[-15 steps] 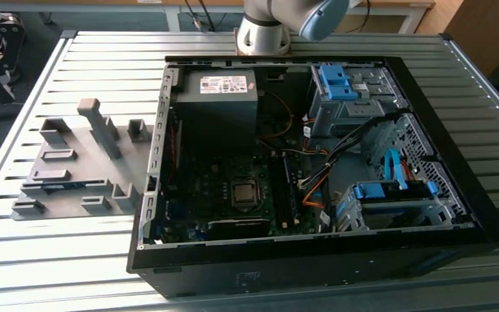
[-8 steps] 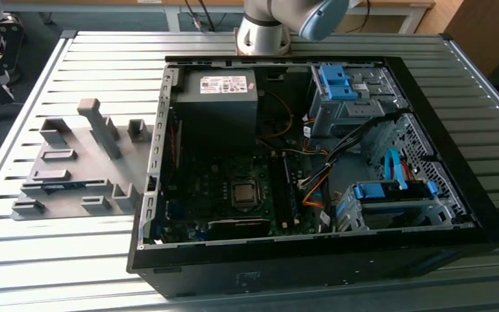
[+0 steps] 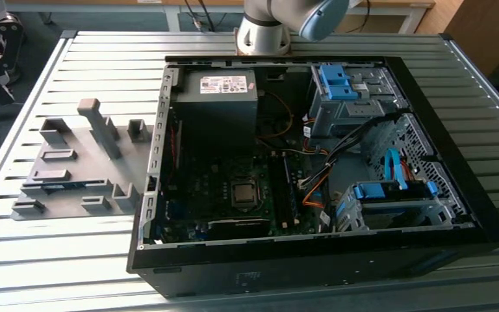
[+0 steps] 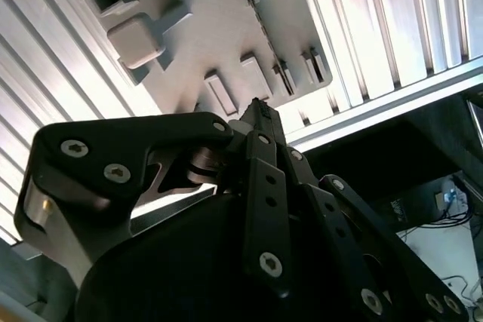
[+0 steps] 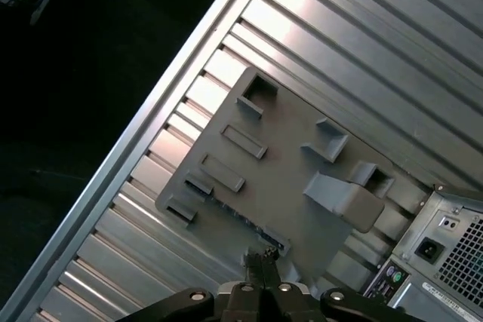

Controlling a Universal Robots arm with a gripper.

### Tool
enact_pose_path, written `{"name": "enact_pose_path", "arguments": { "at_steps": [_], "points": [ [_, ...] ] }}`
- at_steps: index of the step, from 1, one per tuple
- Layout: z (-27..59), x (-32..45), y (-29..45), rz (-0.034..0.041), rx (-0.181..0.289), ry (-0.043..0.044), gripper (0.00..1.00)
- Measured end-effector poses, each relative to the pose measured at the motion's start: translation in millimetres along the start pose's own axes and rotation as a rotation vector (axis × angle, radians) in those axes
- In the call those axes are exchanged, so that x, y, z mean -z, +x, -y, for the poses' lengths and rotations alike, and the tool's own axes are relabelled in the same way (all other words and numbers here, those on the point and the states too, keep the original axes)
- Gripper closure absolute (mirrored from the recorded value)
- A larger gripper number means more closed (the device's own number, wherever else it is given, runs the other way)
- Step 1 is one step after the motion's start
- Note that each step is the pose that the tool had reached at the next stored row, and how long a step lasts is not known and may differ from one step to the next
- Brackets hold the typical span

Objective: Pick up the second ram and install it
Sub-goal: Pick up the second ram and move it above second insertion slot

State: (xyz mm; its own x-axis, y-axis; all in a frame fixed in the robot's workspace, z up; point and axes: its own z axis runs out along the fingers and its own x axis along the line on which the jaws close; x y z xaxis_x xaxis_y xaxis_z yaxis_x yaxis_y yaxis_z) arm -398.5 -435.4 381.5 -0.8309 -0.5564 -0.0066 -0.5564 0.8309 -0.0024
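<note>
— What's inside the PC case [image 3: 275,276]?
— It lies open: a power supply box [image 3: 221,88], blue drive cages [image 3: 343,83] and loose cables [image 3: 345,144].
— Where is the second ram [image 3: 59,187]?
— I think it's the greenish strip in a slot of the grey holder tray [image 3: 80,170], beside the case on the exterior view's left. My gripper [image 5: 263,262] hangs over that tray, fingers pinched together on nothing.
— And underneath?
— A slatted metal table [image 3: 102,58], with dark floor [image 5: 75,73] past its edge.

On the surface [image 3: 102,65], the holder plate [image 3: 93,177] lies just beside the PC case [image 3: 319,276] — exterior view's left — fingers [image 5: 255,262] above it.
</note>
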Motion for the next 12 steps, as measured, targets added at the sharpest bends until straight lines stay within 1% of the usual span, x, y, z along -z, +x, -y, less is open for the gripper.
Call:
{"name": "enact_pose_path", "arguments": {
  "at_steps": [4, 12],
  "points": [
    [-0.1, -0.1, 0.1, -0.0011, 0.024, 0.0013, 0.89],
    [-0.2, -0.3, 0.2, -0.0013, 0.089, 0.0016, 0.89]
  ]
}}
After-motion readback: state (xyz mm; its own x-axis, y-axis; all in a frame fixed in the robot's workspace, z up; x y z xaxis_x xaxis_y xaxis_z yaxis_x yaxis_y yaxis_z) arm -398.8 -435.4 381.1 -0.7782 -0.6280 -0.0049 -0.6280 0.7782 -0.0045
